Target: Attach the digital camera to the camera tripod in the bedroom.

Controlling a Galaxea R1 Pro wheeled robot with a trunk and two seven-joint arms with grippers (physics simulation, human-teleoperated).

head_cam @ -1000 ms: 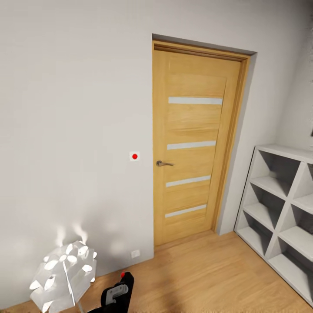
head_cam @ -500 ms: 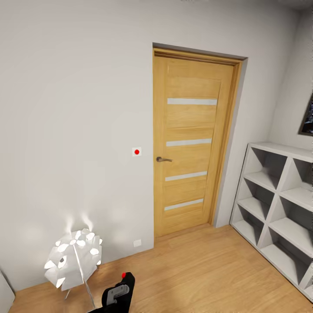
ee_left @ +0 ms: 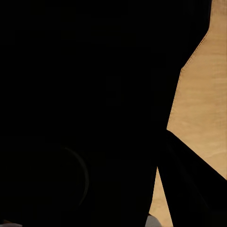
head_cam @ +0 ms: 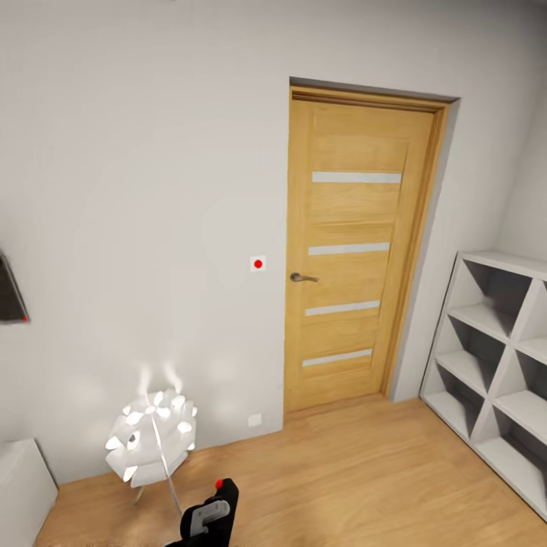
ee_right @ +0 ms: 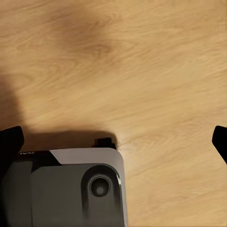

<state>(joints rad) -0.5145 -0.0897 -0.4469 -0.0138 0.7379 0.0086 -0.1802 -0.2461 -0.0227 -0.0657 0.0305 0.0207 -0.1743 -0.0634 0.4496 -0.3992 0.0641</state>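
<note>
Room ahead: from my head camera I see a white wall (head_cam: 144,190) with a closed wooden door (head_cam: 357,243) set in it; the door has four pale horizontal strips and a metal lever handle (head_cam: 302,277).
Wall fittings: a small white plate with a red dot (head_cam: 258,264) sits just beside the door frame at handle height, and a white outlet (head_cam: 254,419) is low on the wall near the floor.
Floor: light wood boards (head_cam: 365,471) run from the door toward me.
Lamp: a lit white lamp with a petal-like shade (head_cam: 152,437) stands on thin legs near the wall, to the left of the door.
Shelf: a white shelf unit with open square compartments (head_cam: 494,365) stands against the right-hand wall.
Left edge: a dark slanted object with a tiny red spot (head_cam: 11,292) is on the wall, and a white block (head_cam: 23,486) is low in the corner; I cannot tell what either is.
Camera: the black camera (head_cam: 209,516) with its red button on top is at the bottom of my head view, carried in front of me on my left side.
My left gripper: its wrist view is almost all black up close, with a strip of wood floor at one side; I cannot tell how the jaws stand.
My right gripper (ee_right: 116,137): spread wide with nothing between the fingers, over the wood floor and part of my own grey base (ee_right: 71,189).
</note>
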